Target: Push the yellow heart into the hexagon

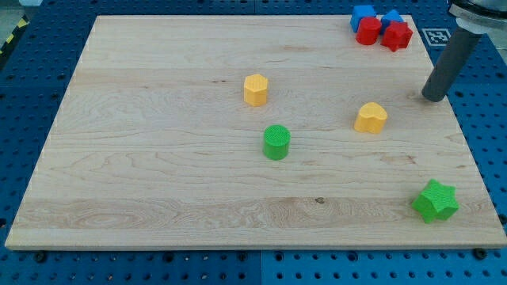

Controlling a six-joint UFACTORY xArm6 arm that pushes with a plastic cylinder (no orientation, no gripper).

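Observation:
The yellow heart [371,117] lies right of the board's middle. The yellow hexagon [256,89] sits to its left and a little higher, well apart from it. My tip [432,98] rests on the board near the right edge, up and to the right of the heart, with a clear gap between them. The dark rod rises from the tip toward the view's top right corner.
A green cylinder [276,142] stands below the hexagon. A green star [436,201] lies near the bottom right corner. Two blue blocks [364,14] and two red blocks [395,36] cluster at the top right. The wooden board [158,182] lies on a blue pegboard table.

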